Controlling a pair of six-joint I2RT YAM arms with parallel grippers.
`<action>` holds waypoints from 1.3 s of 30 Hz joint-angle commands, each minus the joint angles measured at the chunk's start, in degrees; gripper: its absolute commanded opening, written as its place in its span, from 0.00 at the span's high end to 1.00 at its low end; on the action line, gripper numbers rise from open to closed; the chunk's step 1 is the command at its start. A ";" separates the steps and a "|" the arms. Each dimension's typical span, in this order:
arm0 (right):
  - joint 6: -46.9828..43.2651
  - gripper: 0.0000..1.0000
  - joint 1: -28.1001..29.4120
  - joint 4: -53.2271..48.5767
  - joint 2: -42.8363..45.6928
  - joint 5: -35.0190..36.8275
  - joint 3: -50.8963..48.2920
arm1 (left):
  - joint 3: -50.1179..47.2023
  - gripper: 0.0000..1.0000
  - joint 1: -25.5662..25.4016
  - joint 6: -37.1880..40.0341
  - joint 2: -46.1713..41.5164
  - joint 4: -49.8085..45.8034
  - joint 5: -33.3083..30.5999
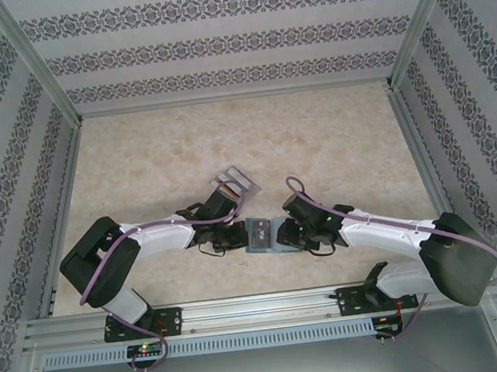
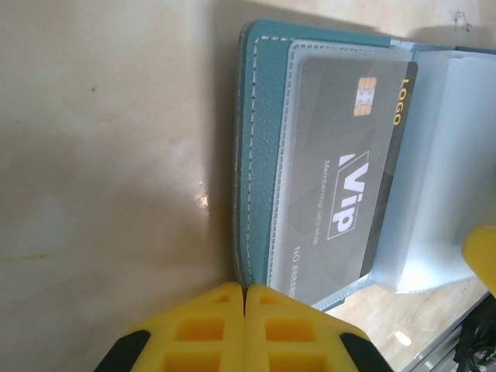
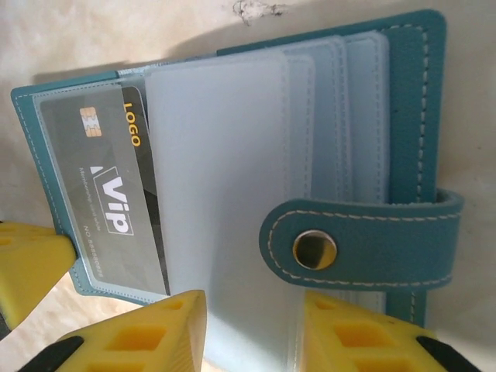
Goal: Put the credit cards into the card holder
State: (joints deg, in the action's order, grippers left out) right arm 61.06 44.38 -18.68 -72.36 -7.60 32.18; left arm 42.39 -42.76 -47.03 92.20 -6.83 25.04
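At the near middle of the desk, step in hand: one card looked already seated and the holder was being kept spread, so I judged this the pause before the next card.
Next move: it probably called for one arm to pin the cover while the other reached far-left. A thin card flat on a smooth top would need its edge tipped up first.
Left fingers (image 2: 245, 329): yellow ribbed plastic, clenched pad to pad at the holder's near corner. Whether they nipped the cover could not be told.
Right fingers (image 3: 252, 341): released, the yellow blocks apart with a clear leaf between them.
Card holder (image 3: 418, 116): open on the desk between both arms, with a teal grained cover, white stitching and rounded corners.
Snap tab (image 3: 364, 248): a teal strap with a metal stud, lying across the right-hand leaves.
Sleeves (image 3: 225, 170): frosted soft plastic in overlapping leaves, probably limp and slippery.
Seated card (image 2: 341, 186): dark grey and glossy with a gold chip, inside the left-hand sleeve.
Loose cards (image 1: 233, 184): striped grey, white and brown thin rectangles, fanned, just beyond the left wrist.
Desk (image 1: 315, 143): pale marbled beige, smooth, faintly shiny.
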 commanded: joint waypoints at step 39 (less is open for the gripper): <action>-2.19 0.67 1.76 -1.36 -0.66 3.39 2.93 | 0.35 0.94 -0.92 -1.33 1.05 1.15 0.65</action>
State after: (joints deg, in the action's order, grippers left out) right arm 59.59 45.65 -21.30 -72.44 -3.92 35.62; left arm 42.39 -42.76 -47.90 92.38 -6.76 25.28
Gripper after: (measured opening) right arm 0.331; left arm 0.056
